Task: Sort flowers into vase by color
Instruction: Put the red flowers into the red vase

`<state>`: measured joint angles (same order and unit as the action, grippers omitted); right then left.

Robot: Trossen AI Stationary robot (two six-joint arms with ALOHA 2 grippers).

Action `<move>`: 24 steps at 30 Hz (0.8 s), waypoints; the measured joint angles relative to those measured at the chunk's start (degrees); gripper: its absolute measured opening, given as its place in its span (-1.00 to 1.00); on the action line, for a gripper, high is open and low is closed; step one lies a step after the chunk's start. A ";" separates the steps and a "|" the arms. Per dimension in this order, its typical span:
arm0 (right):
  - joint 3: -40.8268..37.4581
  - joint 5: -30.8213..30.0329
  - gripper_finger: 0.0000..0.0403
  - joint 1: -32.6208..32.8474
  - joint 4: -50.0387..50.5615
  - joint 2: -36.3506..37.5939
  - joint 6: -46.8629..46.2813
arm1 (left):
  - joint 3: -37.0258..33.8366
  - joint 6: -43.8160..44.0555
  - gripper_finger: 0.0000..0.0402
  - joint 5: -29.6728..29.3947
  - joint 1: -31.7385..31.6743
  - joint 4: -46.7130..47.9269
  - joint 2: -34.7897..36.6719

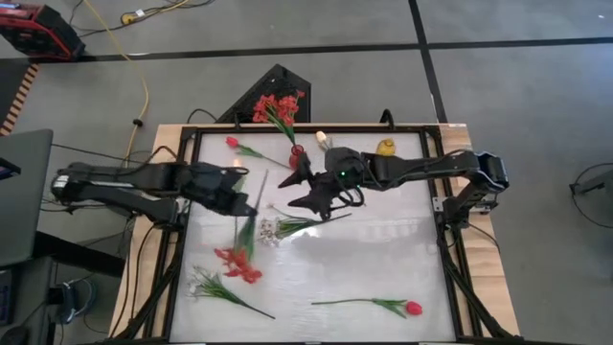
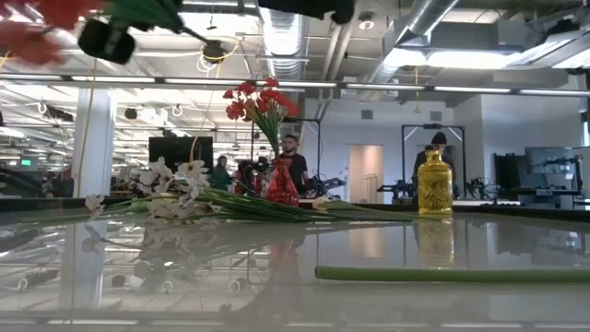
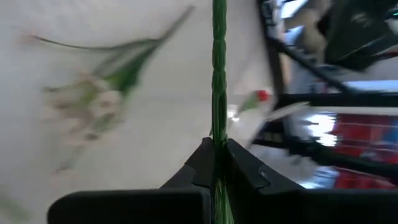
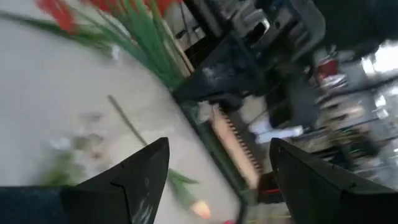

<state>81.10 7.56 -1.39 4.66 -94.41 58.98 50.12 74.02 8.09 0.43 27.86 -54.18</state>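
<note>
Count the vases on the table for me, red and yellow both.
2. The red vase stands at the far edge holding red flowers; the yellow vase stands empty farther right along that edge. None seems hidden.

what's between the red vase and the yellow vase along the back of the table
In the high view a cream tulip head lies between the red vase and the yellow vase, with the right arm's wrist reaching across just in front.

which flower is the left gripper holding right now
The red blossom cluster: its green stem is clamped in the left gripper. The other flowers lie loose on the table or stand in the vase.
</note>
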 joint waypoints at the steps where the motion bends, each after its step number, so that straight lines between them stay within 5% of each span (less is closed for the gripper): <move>1: 0.09 -0.19 0.51 -0.02 -1.61 -0.57 1.67 | -0.33 0.81 -0.97 0.96 -0.61 -2.98 -0.75; 9: 0.04 -2.63 0.50 1.18 -0.58 -2.51 4.13 | -0.69 4.17 -0.97 5.84 -2.06 -22.53 -7.74; 15: 0.02 -9.54 0.37 4.04 -0.10 -3.52 4.57 | -0.76 5.29 -0.97 7.08 -2.06 -25.69 -10.62; 24: 0.04 -16.07 -0.28 6.41 1.32 -3.43 4.46 | -0.73 4.71 -0.96 5.56 -2.54 -26.14 -10.68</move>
<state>81.14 -8.50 5.02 5.98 -97.84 63.45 49.39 78.73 13.64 -2.11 1.72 -64.86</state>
